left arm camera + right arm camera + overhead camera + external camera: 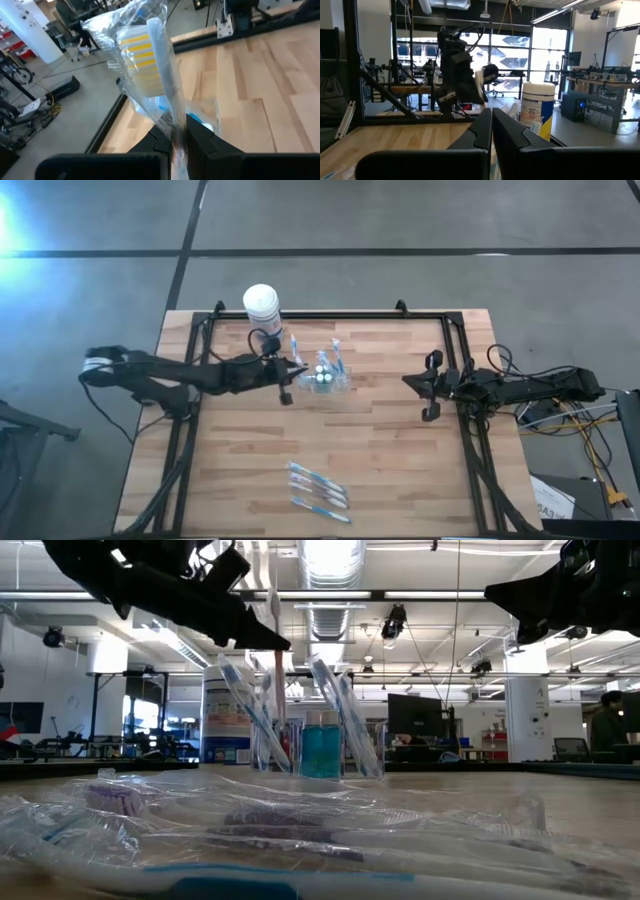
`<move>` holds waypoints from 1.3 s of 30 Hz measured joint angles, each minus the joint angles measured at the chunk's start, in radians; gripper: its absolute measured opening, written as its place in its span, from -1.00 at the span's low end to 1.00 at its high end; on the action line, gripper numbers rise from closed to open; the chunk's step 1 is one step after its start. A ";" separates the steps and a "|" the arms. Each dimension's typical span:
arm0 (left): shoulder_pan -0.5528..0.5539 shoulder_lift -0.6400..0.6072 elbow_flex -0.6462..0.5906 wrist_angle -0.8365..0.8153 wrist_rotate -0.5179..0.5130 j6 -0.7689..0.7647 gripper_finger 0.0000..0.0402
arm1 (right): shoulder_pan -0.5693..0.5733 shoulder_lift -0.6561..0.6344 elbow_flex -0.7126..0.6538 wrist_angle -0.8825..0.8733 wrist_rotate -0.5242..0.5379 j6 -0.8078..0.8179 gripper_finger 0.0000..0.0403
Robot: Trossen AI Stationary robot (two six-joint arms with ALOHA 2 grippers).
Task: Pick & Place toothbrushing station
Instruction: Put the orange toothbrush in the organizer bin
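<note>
While the left arm reaches across the bench [400, 450] from nine o'clock, its left gripper [179, 135] has its fingers [200, 137] clamped on a wrapped toothbrush [162, 75], a white handle with yellow bristles inside clear crinkled film. In the high view that gripper [290, 372] sits just beside the clear cup [325, 378], on the cup's nine o'clock side, a little toward twelve o'clock from the bench's middle. From table height the cup [320, 748] stands upright with blue liquid or a blue piece showing inside, and several wrapped brushes [345, 710] lean out of it at angles. The held brush rises nearly upright above the cup in that view, under the dark left arm.

A white-lidded tub [262, 305] with a blue label stands at the bench's twelve o'clock edge, near the cup and toward eleven o'clock from it.

More wrapped toothbrushes [318, 488] lie flat in a loose row near the six o'clock edge, well apart from the cup; they fill the foreground of the low view [250, 830].

The right gripper [432, 387] waits at three o'clock, well apart from the cup, its fingers [512, 132] pressed together and holding nothing.
</note>
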 joint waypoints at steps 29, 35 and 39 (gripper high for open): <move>0.048 0.233 0.002 0.116 0.013 -0.074 -0.87 | 0.000 0.002 0.000 0.000 0.000 -0.003 -0.96; 0.048 0.246 0.002 0.118 0.019 -0.077 -0.86 | 0.000 0.002 0.000 0.000 0.000 -0.002 -0.96; 0.048 0.243 0.002 0.116 0.020 -0.084 -0.85 | 0.000 0.002 0.000 0.000 0.000 0.000 -0.96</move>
